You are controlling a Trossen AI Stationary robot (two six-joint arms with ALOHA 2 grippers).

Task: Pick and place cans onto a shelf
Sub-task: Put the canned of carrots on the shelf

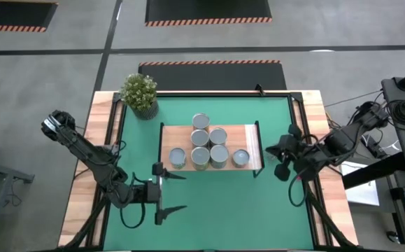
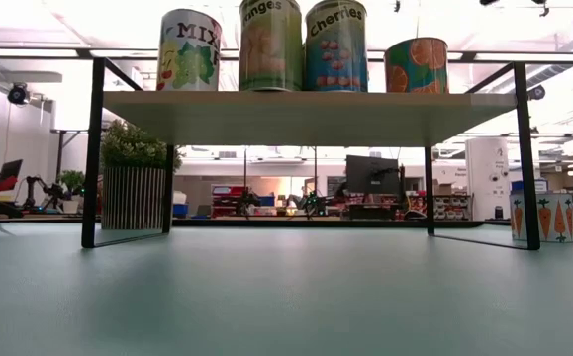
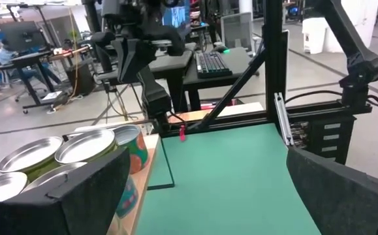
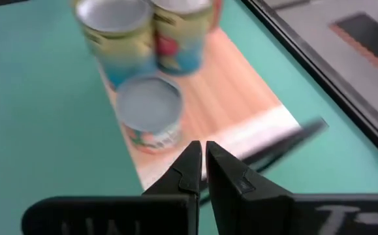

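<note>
We see the right gripper (image 4: pixel 203 171) with fingers pressed together, empty, just off the shelf's (image 1: pixel 247 130) pale end; the left gripper (image 1: pixel 171 191) gapes wide over the green mat (image 1: pixel 216 217); seven cans (image 1: pixel 210 146) stand clustered on the shelf.

Legible lettering on the cans standing on the shelf, low view.

Four cans stand in a row on the shelf (image 2: pixel 296 117). The leftmost can (image 2: pixel 189 50) carries the letters "MIX", cut off by the curve of the label, above a picture of fruit. The second can (image 2: pixel 270 45) shows "anges", its first letter out of sight at the top edge. The third can (image 2: pixel 335 45) reads "Cherries" over painted cherries. The fourth can (image 2: pixel 417 65), at the 3 o'clock end of the row, bears orange slices but no readable word. A carrot-printed can (image 2: pixel 543 217) on the tabletop shows no readable text.
</note>
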